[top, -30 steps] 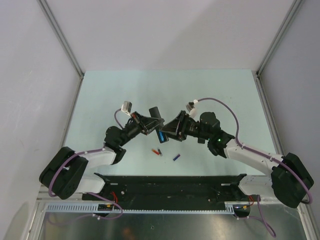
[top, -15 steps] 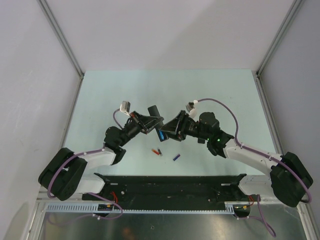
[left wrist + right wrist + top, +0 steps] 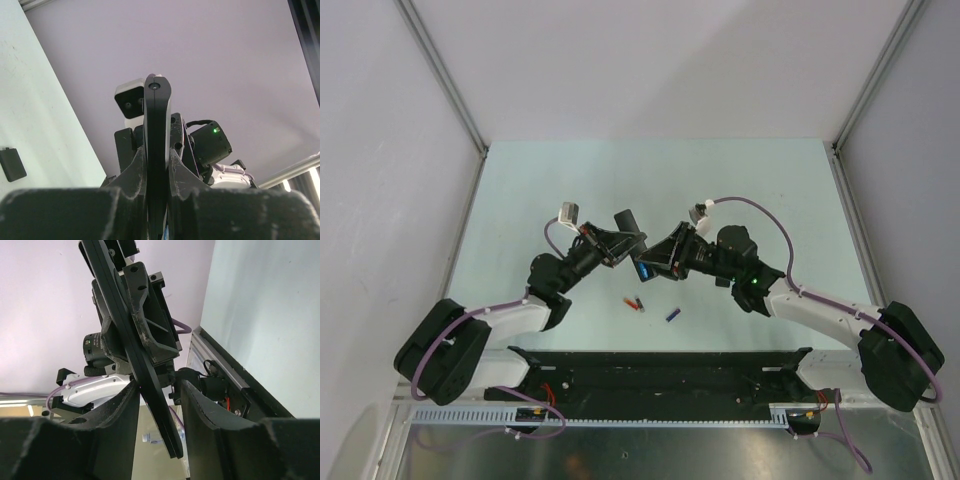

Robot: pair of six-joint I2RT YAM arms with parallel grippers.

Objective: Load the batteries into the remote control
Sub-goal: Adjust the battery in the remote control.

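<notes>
Pale green table (image 3: 520, 190), lilac walls (image 3: 380, 150). Above its middle the slim black remote control (image 3: 157, 115), edge-on, is clamped in the left gripper (image 3: 157, 155); the right gripper (image 3: 160, 387) straddles it, jaws apart.

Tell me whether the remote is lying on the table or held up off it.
Held up. The left gripper is shut on the remote, which sticks out edge-on from its grip, clear of the table.

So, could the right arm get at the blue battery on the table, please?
Probably yes: the blue battery lies uncovered near the right gripper, though its jaws straddle the remote control and must back off first.
</notes>
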